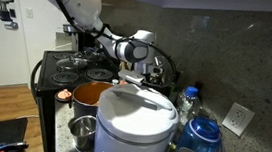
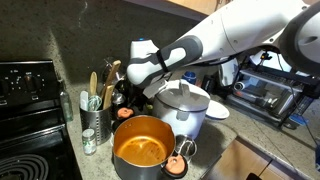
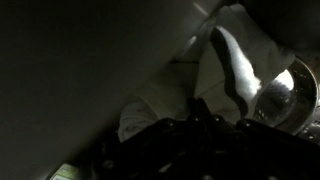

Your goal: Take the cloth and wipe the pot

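Note:
The orange-red pot (image 1: 90,94) (image 2: 140,150) stands on the counter beside the stove, in both exterior views. My gripper (image 2: 127,95) (image 1: 148,77) is low at the back of the counter, behind the pot and the rice cooker. In the dark wrist view my fingers (image 3: 203,118) are close together against a white cloth (image 3: 232,58) and appear shut on it. The cloth drapes beyond the fingertips. The contact itself is in shadow.
A big white rice cooker (image 1: 135,121) (image 2: 186,108) stands next to the pot. A small shiny steel pot (image 1: 82,131) (image 3: 290,95) is close by. A utensil holder (image 2: 95,118) and a black stove (image 2: 30,110) are beside the pot. Blue bottles (image 1: 199,132) stand near the wall.

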### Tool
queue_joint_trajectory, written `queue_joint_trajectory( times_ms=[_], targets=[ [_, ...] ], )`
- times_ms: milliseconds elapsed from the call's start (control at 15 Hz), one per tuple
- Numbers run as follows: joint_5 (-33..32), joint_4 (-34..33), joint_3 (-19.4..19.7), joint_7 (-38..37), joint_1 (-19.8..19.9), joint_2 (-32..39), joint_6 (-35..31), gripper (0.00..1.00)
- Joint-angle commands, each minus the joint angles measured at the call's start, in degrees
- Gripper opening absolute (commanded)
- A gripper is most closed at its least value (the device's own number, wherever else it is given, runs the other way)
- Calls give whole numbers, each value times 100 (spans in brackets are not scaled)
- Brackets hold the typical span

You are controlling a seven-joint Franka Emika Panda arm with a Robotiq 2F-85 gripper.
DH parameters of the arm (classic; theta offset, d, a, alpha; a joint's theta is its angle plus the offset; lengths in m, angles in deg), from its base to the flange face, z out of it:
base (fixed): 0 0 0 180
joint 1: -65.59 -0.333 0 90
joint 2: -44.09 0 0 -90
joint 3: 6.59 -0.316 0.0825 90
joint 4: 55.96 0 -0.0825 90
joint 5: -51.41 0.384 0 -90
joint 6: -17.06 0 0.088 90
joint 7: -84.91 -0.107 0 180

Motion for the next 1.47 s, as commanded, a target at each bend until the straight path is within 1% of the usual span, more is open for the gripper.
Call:
queue_joint_trajectory(
  times_ms=[0,267,467,733,1000,1200,1400],
  targets=[
    [-66,341,51,-130,-10,-351,-60,1],
    [-29,342,26,-122,-8,-473,-26,1],
    [-90,526,33,-267,-96,-820,-57,1],
    [-248,1142,16,-871,-336,-1688,-118,1],
    [-548,1999,-94,-1634,-539,-2706,-49,1],
    [-749,2596,-249,-2216,-554,-3357,43,1],
    [-825,3076,-475,-2584,-503,-3989,59,1]
  ],
)
